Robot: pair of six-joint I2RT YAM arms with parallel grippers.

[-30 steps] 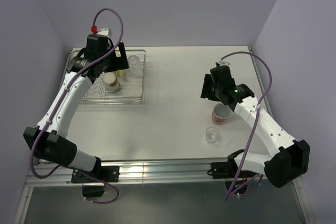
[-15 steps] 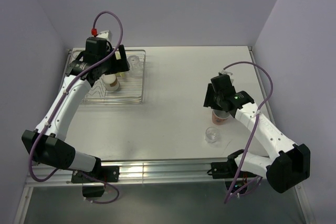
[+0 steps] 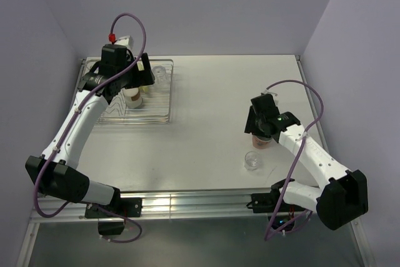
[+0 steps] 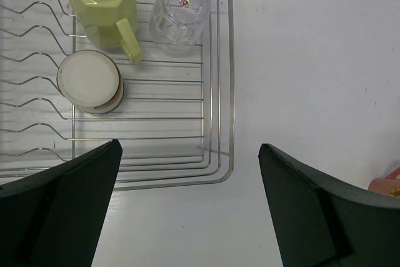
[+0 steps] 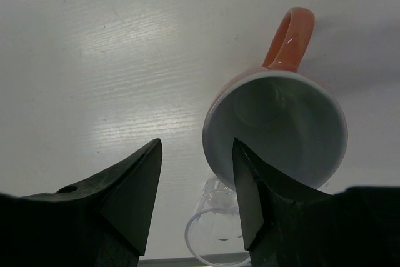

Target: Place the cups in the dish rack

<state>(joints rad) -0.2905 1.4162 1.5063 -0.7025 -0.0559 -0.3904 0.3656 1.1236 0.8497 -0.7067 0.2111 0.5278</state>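
The wire dish rack point(image 3: 164, 119) stands at the far left and also shows in the left wrist view point(image 4: 231, 92). In it, upside down, are a pale yellow mug point(image 4: 103, 1), a clear tumbler point(image 4: 181, 14) and a white cup point(image 4: 89, 80). My left gripper point(image 3: 137, 74) hangs open and empty above the rack point(image 4: 190, 204). The salmon-pink mug point(image 5: 278, 129) stands upright at the right point(image 3: 260, 142), its handle pointing away. My right gripper point(image 5: 196, 145) is open, low over the mug point(image 3: 260, 130), its jaws either side of the mug's left wall. A second clear tumbler point(image 3: 253, 161) stands just nearer point(image 5: 219, 232).
The salmon mug's edge shows at the lower right of the left wrist view point(image 4: 387, 186). The table's near edge and a metal rail point(image 3: 187, 201) lie just past the loose tumbler. Purple walls close in the table at the back and sides.
My right gripper has moved nearer and down onto the salmon mug. My left gripper has shifted slightly over the rack and stays open.
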